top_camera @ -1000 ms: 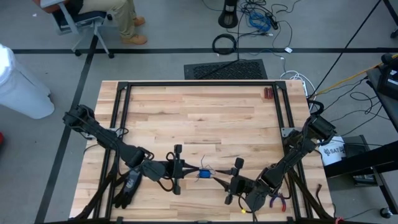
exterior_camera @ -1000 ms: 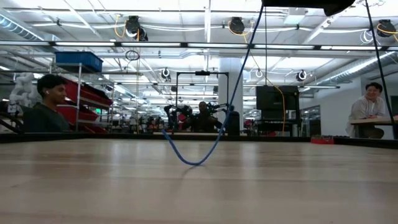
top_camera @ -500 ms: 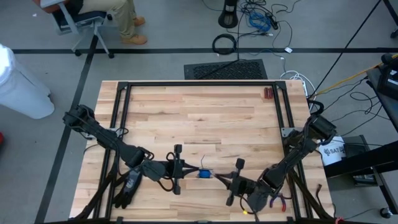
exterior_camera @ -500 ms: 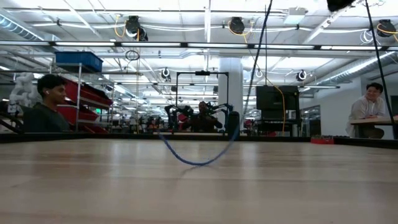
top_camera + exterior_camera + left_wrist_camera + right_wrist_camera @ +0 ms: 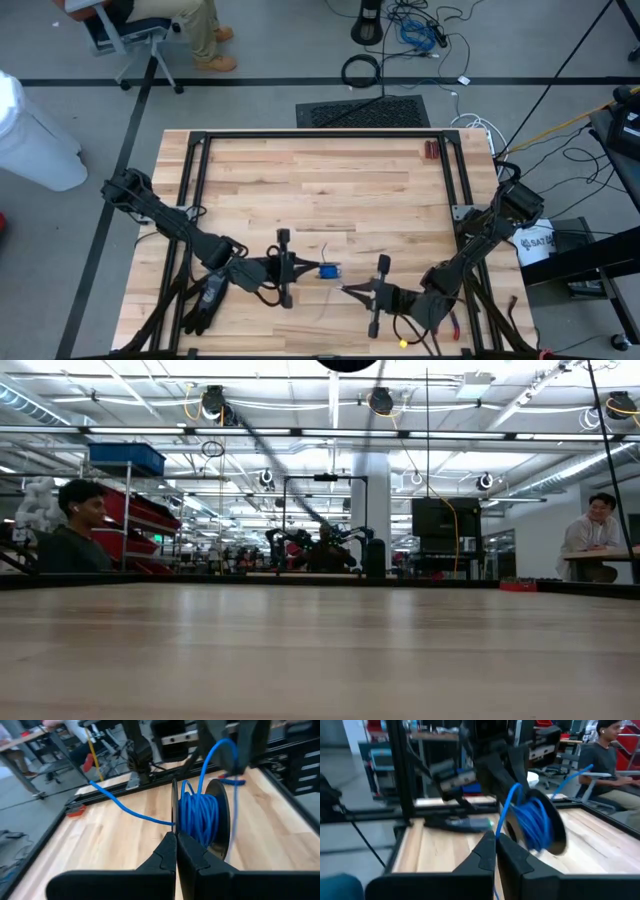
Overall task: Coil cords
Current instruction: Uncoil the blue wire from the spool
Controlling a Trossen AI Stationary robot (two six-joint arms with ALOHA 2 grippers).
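So the blue cord [image 5: 328,271] is wound on a little dark spool [image 5: 220,817], held up between the two arms near the front edge of the wooden table [image 5: 300,180], roughly mid-width. The left gripper [image 5: 296,270] is right at the spool, fingers pressed together on its rim by the look of the left wrist view. The right gripper [image 5: 348,290] sits just beside it, toward the right front corner, fingers pinched on the cord's thin free tail. The tail runs from the spool toward the right arm, so my guess is that arm feeds the next wrap.
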